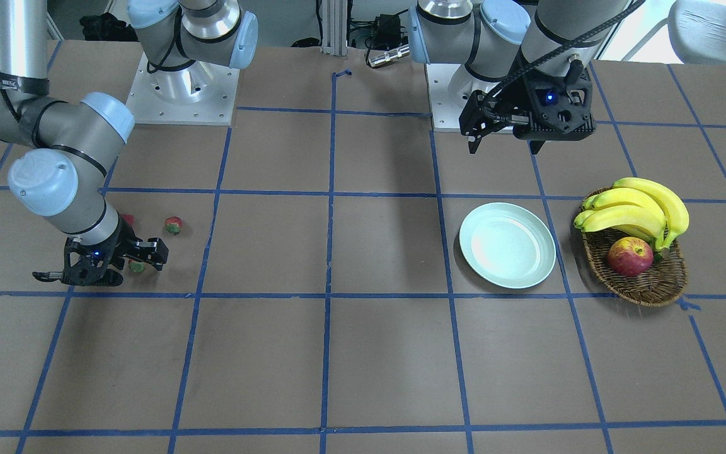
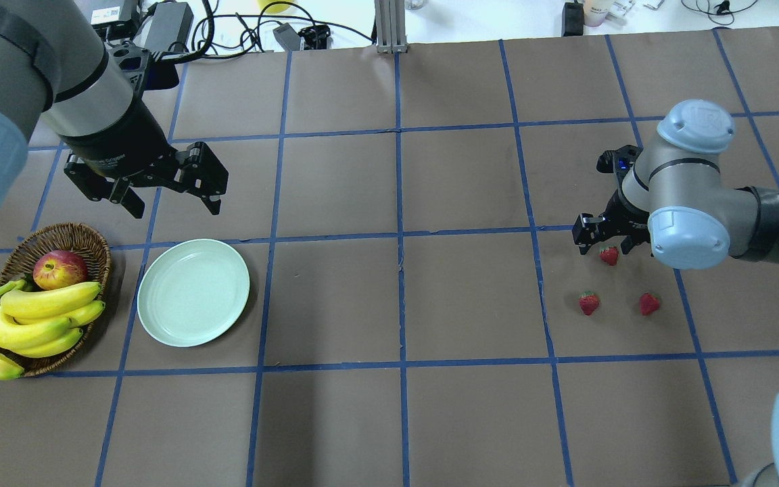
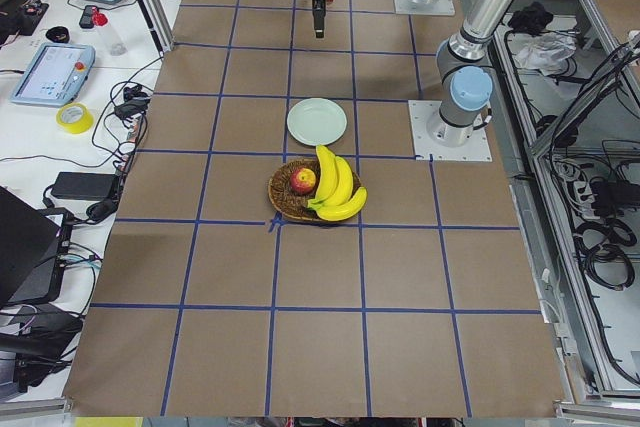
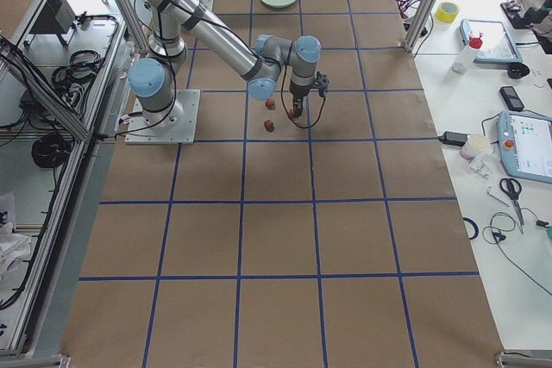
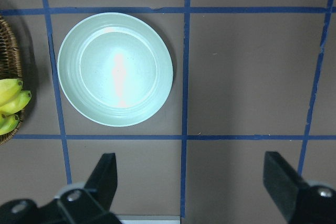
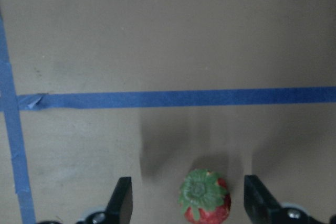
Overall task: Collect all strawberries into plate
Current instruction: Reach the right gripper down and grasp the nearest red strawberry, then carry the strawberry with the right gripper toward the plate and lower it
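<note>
— So, where on the table (image 2: 470, 182) is the plate (image 2: 193, 292)?
— On the robot's left, just beside the basket (image 2: 58, 237). The left gripper (image 2: 174, 206) hangs near it, jaws wide.
— And the right gripper (image 2: 604, 242)?
— Spread apart, low over one strawberry (image 2: 608, 255), not touching it. Two more strawberries (image 2: 589, 303) (image 2: 649, 304) lie nearby, well apart from the plate.

No text, number or sign is legible in any view. Overhead view: pale lettering runs along the black collar (image 2: 102, 161) above the left gripper (image 2: 174, 203) — too small to read; an embossed mark on the blue joint cap (image 2: 695, 125) at the view's right is equally unclear.
</note>
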`<act>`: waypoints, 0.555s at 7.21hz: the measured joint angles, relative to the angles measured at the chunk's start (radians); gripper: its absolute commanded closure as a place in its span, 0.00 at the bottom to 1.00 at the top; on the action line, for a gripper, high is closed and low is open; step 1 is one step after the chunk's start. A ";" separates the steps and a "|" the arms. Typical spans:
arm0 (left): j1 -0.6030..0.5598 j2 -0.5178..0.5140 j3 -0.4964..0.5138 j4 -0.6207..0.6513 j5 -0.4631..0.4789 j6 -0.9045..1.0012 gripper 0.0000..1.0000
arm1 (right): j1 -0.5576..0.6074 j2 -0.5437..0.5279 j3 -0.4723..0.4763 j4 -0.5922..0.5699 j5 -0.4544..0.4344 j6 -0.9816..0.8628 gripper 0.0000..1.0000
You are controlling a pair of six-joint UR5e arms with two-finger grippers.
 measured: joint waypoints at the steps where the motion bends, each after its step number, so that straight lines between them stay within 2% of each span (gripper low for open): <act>1: 0.000 0.000 0.000 0.000 0.000 0.000 0.00 | 0.000 0.001 0.007 -0.011 -0.010 -0.005 0.66; 2: 0.000 0.000 0.001 0.000 0.001 0.000 0.00 | 0.000 0.002 0.010 -0.015 -0.015 -0.011 0.79; 3: 0.000 -0.001 0.001 0.000 0.001 0.000 0.00 | 0.000 0.002 0.010 -0.016 -0.017 -0.015 0.88; 4: 0.000 -0.001 0.001 0.000 0.000 0.000 0.00 | 0.000 0.002 0.009 -0.015 -0.021 -0.020 0.88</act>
